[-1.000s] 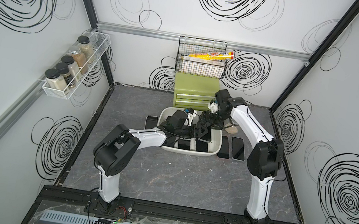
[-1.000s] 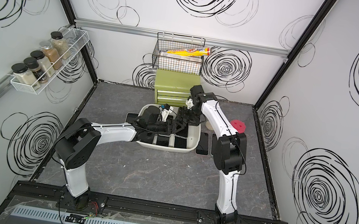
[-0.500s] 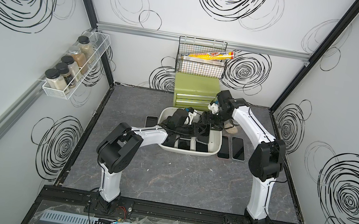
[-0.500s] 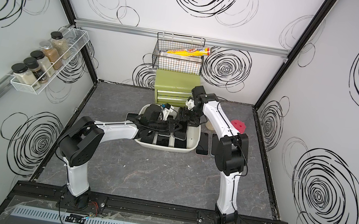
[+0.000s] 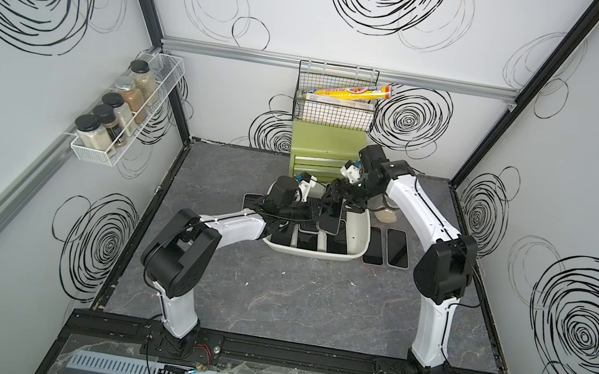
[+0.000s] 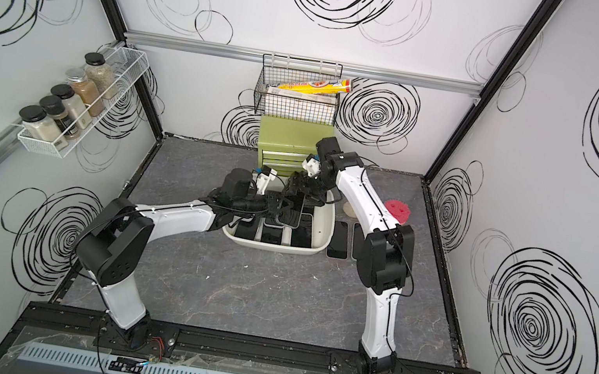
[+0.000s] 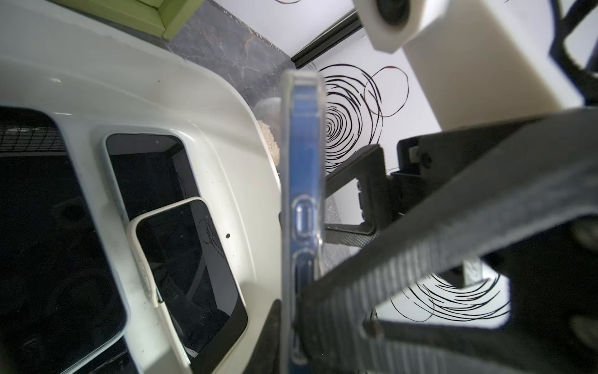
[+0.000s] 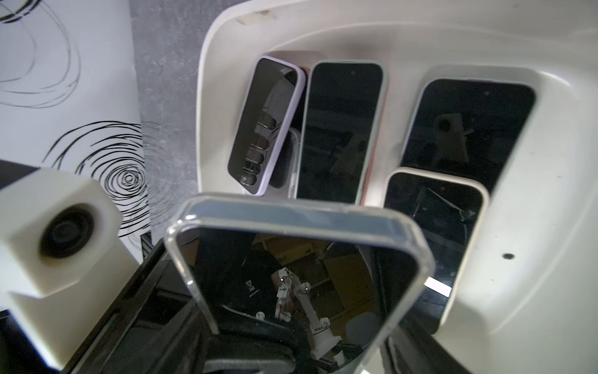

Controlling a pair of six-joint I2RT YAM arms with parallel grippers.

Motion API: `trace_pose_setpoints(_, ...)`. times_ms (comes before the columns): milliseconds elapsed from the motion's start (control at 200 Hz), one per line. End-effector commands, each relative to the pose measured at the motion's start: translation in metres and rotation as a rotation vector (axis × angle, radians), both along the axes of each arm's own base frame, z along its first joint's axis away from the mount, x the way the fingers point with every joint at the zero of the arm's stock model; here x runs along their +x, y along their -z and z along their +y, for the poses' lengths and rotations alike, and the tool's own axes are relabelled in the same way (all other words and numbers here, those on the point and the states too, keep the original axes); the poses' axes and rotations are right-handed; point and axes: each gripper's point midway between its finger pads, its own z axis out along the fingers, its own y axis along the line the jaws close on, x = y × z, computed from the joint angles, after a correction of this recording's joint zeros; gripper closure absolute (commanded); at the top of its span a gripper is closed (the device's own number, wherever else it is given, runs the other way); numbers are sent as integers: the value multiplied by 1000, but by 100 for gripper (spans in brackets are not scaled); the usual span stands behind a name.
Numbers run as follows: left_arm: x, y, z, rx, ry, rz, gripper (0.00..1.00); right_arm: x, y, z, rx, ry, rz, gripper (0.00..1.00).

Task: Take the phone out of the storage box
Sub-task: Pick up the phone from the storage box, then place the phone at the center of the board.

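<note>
Phone (image 7: pixel 302 162) in clear case, raised over storage box (image 7: pixel 194 107) | left claw (image 7: pixel 291 301): pinching it | right claw (image 5: pixel 339 199): at its 12 o'clock, spread wide, grip unclear | other handsets (image 7: pixel 191 275) lie inside box

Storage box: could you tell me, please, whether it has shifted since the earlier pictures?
No. In a top view the storage box sits where it was: its side is just as near the phone lying on the table beside it.

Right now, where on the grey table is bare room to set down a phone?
Widest free patch: grey marbled tabletop between the off-white plastic tub and the black front rail. Crowded: right of the tub, two black phones lie side by side; behind stands the green metal chest.
</note>
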Motion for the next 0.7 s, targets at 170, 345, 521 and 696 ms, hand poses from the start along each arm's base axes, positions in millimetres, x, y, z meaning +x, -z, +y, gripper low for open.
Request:
trace_pose_setpoints(170, -14, -59, 40, -117, 7, -126, 99, 46, -35, -21, 93, 102, -100, 15)
trace_pose_setpoints(345, -21, -60, 58, -96, 1, -128, 100, 55, -51, -18, 168, 99, -124, 12)
trace_pose_setpoints(521, -17, -56, 126, -21, -144, -122, 100, 52, -50, -29, 136, 107, -125, 10)
trace_pose_setpoints(696, -1, -29, 233, 273, -388, -104, 100, 36, -37, -36, 105, 78, -96, 10)
